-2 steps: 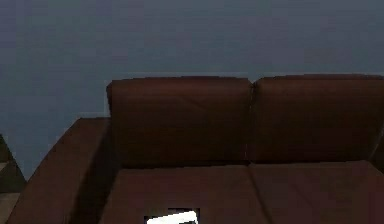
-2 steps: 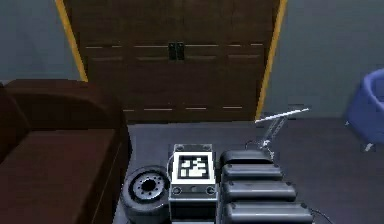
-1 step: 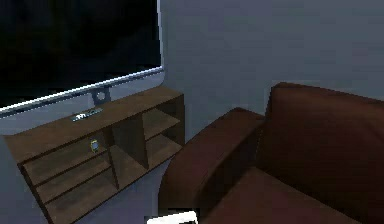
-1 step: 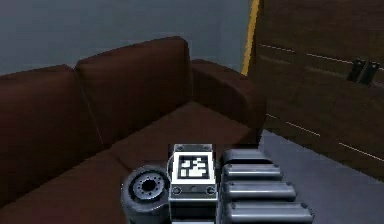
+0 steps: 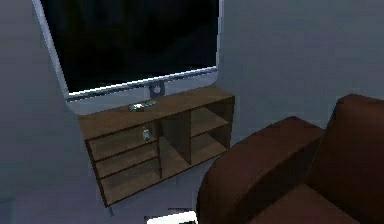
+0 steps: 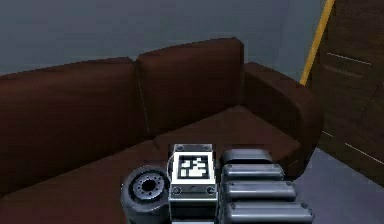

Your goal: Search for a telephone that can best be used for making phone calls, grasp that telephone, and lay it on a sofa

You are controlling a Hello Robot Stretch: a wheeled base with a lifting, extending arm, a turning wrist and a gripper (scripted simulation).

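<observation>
**Forward view:** A wide flat-screen television with a silver frame [image 5: 135, 45] stood on a low brown wooden stand with open shelves [image 5: 205, 108], set against a grey wall. A small pale object [image 5: 147, 132] sat on the stand's upper left shelf. A small whitish item [image 5: 138, 105] lay on its top beside the screen's foot. Both were too small to be called a telephone, so the task's thing appeared not yet found, with the stand the likeliest place to look. A brown leather upholstered seat [image 5: 300, 170] rose at the lower right, angled toward the screen, presumably for watching it.

**Arm side view:** A long dark-brown leather sofa [image 6: 120, 100] with two back cushions ran along the grey wall, close on the side where the arm reaches. That made it a convenient spot for the later drop-off. At the bottom edge sat a white square marker with black marks [image 6: 192, 167], flanked by grey ribbed arm segments [image 6: 255, 188]. They looked drawn in short, as would suit driving. Left of the marker was the pincer [image 6: 148, 190], a dark rounded body. Its fingers could not be made out, so neither their state nor any load could be told. A brown wooden door [image 6: 355, 80] stood at the right.
</observation>
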